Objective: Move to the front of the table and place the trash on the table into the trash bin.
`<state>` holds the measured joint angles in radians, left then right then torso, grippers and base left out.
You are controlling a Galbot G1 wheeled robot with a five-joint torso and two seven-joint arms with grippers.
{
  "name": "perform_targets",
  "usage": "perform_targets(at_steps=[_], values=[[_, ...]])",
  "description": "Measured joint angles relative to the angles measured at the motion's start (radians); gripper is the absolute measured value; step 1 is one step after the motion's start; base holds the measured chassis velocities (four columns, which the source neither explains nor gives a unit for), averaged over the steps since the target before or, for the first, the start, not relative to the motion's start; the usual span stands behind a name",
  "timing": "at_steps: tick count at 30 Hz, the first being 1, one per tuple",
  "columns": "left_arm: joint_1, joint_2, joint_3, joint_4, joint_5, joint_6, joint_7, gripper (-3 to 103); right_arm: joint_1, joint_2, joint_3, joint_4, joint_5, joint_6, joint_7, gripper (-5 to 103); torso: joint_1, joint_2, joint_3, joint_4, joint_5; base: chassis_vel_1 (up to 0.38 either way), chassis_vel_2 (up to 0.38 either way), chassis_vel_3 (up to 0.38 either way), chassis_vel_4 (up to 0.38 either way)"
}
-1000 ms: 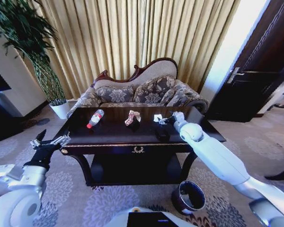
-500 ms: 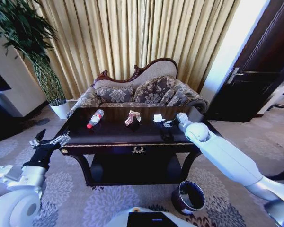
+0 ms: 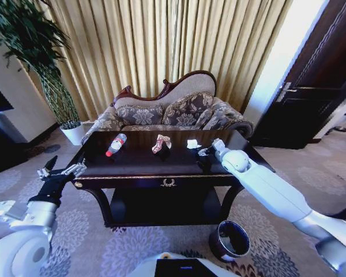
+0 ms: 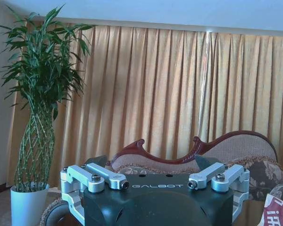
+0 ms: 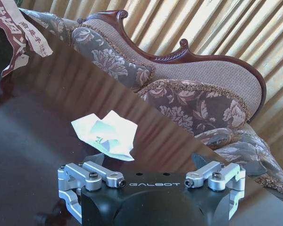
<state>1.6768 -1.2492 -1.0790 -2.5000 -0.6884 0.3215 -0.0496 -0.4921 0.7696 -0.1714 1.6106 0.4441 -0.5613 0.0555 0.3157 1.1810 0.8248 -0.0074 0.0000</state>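
The dark glossy table (image 3: 138, 163) carries the trash: a clear bottle with a red label (image 3: 116, 144) at the left, a crumpled pink-white wrapper (image 3: 161, 143) in the middle and a white scrap (image 3: 192, 143) toward the right. My right gripper (image 3: 203, 152) hovers low over the table just in front of the white scrap (image 5: 106, 135), open (image 5: 148, 159) with nothing between its fingers. The wrapper (image 5: 19, 33) lies farther along the tabletop. My left gripper (image 3: 60, 172) stays off the table's left end, open (image 4: 151, 162). The trash bin (image 3: 230, 239) stands on the carpet at the table's front right.
A patterned sofa (image 3: 173, 112) stands behind the table before gold curtains. A tall plant in a white pot (image 3: 75, 134) is at the back left, and a dark door (image 3: 317, 86) at the right. Carpet surrounds the table.
My right gripper has lowered slightly beside the white scrap and is still moving. The left arm has not moved.
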Motion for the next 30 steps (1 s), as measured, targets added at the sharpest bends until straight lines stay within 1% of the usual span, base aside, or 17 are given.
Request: perform_targets(at_steps=[5,6,7,10,11,13,15,17,18,20,21,22,24,26,27,28,30], values=[[-0.006,0.01,0.004,0.0,0.0,-0.01,-0.001,100,0.002,0.01,-0.004,-0.01,-0.003,0.001,-0.002,101,0.0,0.0,0.0,0.0,0.0,0.0,0.0,0.0,0.0],[-0.009,0.012,0.007,0.0,0.0,-0.013,-0.003,100,0.003,0.013,-0.004,-0.012,-0.002,0.002,-0.003,96,0.0,0.0,0.0,-0.0001,0.0,0.0,0.0,0.0,0.0],[-0.009,0.012,0.007,0.0,0.0,-0.013,-0.003,100,0.003,0.013,-0.004,-0.012,-0.002,0.002,-0.003,96,0.0,0.0,0.0,-0.0001,0.0,0.0,0.0,0.0,0.0],[-0.013,0.014,0.013,0.0,0.001,-0.019,-0.019,100,0.003,0.016,-0.001,-0.017,0.006,0.007,-0.005,80,0.0,0.0,0.0,-0.0001,0.0,0.0,0.0,0.0,0.0],[-0.013,0.014,0.013,0.0,0.001,-0.019,-0.019,100,0.003,0.016,-0.001,-0.017,0.006,0.007,-0.005,80,0.0,0.0,0.0,-0.0001,0.0,0.0,0.0,0.0,0.0],[-0.013,0.017,0.01,0.0,0.001,-0.021,-0.022,100,0.003,0.018,0.002,-0.019,0.009,0.014,-0.006,70,0.0,0.0,0.0,0.0,0.0,0.0,0.0,0.0,0.0],[-0.013,0.019,0.01,0.0,0.001,-0.021,-0.022,100,0.003,0.018,0.002,-0.019,0.009,0.016,-0.006,70,0.0,0.0,0.0,0.0,0.0,0.0,0.0,0.0,0.0],[-0.015,0.02,0.008,0.0,0.0,-0.022,-0.023,100,0.002,0.018,0.003,-0.019,0.01,0.021,-0.006,59,0.0,0.0,0.0,-0.0001,0.0,0.0,0.0,0.0,0.0],[-0.015,0.02,0.008,0.0,0.0,-0.022,-0.023,100,0.002,0.018,0.003,-0.019,0.01,0.021,-0.006,59,0.0,0.0,0.0,-0.0001,0.0,0.0,0.0,0.0,0.0],[-0.016,0.02,0.008,0.0,0.0,-0.022,-0.023,100,0.001,0.018,0.003,-0.019,0.01,0.025,-0.006,48,0.0,0.0,0.0,0.0,0.0,0.0,0.0,0.0,0.0],[-0.016,0.02,0.008,0.0,0.0,-0.022,-0.023,100,0.001,0.018,0.003,-0.019,0.01,0.025,-0.006,48,0.0,0.0,0.0,0.0,0.0,0.0,0.0,0.0,0.0],[-0.016,0.02,0.008,0.0,0.0,-0.022,-0.023,100,0.0,0.017,0.004,-0.018,0.01,0.026,-0.006,37,0.0,0.0,0.0,-0.0001,0.0,0.0,0.0,0.0,0.0],[-0.015,0.02,0.007,0.0,0.0,-0.022,-0.023,100,-0.001,0.017,0.006,-0.018,0.01,0.027,-0.006,37,0.0,0.0,0.0,-0.0001,0.0,0.0,0.0,0.0,0.0],[-0.015,0.02,0.005,0.0,0.0,-0.022,-0.023,100,-0.003,0.016,0.008,-0.016,0.01,0.028,-0.006,27,0.0,0.0,0.0,0.0,0.0,0.0,0.0,0.0,0.0],[-0.015,0.02,0.005,0.0,0.0,-0.022,-0.023,100,-0.003,0.016,0.008,-0.016,0.01,0.028,-0.006,27,0.0,0.0,0.0,0.0,0.0,0.0,0.0,0.0,0.0],[-0.015,0.02,0.005,0.0,0.0,-0.022,-0.023,100,-0.005,0.017,0.01,-0.016,0.01,0.03,-0.006,19,0.0,0.0,0.0,-0.0001,0.0,0.0,0.0,0.0,0.0],[-0.015,0.021,0.005,0.0,0.0,-0.022,-0.023,100,-0.007,0.017,0.011,-0.015,0.009,0.031,-0.006,19,0.0,0.0,0.0,0.0,-0.0001,0.0,0.0,0.0,0.0]])
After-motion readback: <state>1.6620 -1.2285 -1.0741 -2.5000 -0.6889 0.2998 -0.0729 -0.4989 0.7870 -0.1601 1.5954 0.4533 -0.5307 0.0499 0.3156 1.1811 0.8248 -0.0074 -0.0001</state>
